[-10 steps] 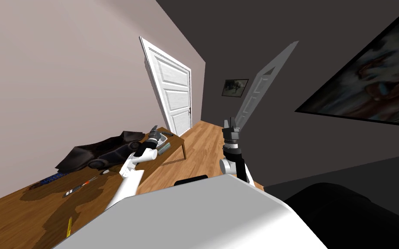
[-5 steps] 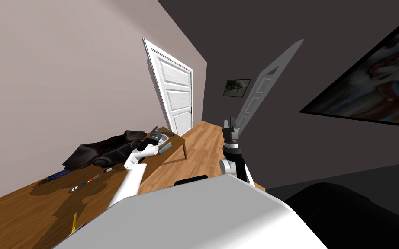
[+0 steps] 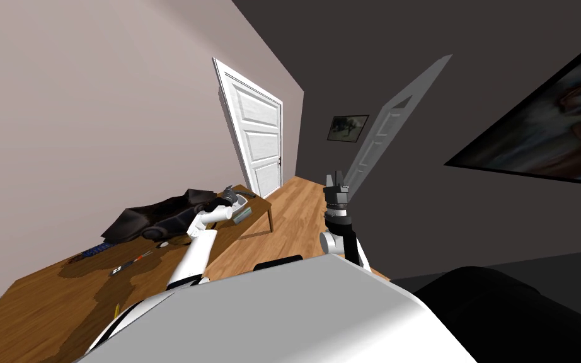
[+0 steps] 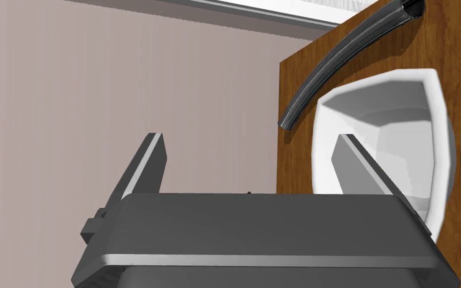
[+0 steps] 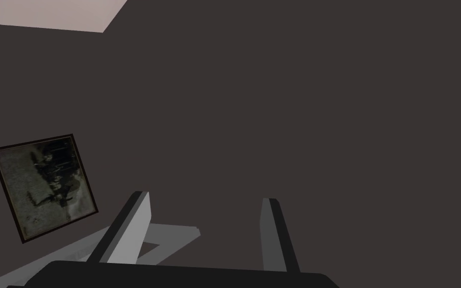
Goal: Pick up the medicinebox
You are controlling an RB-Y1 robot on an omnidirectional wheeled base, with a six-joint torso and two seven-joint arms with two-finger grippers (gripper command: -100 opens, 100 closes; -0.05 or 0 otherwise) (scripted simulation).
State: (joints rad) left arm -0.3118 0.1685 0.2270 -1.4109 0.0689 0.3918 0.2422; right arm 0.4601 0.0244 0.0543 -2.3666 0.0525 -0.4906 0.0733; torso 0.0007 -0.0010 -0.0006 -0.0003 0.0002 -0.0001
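- Our left gripper point(image 3: 229, 200) reaches over the far end of the brown wooden table point(image 3: 56, 302). Its two blade fingers are spread wide and hold nothing, ready, we judge, to close round a box.
- Seen from the wrist, the left gripper point(image 4: 248, 136) points past the table's edge. One finger lies over a plain white bowl point(image 4: 399, 110) and the other over bare wall. A dark curved strip point(image 4: 334, 55) rests beyond the bowl.
- The small grey-green box point(image 3: 242, 215), which we take for the medicinebox, lies on the table just beside this gripper, near the edge that faces the open floor. It is not between the fingers.
- We judge the hand aimed off target, so it must swing toward the box before closing.
- Our right gripper point(image 3: 335, 179) stands upright ahead of us, well apart from the table. Its fingers point(image 5: 137, 220) are wide and empty, parked clear of the work.
- A crumpled dark cloth point(image 3: 157, 214) lies near the reaching arm, and the elbow could brush it.
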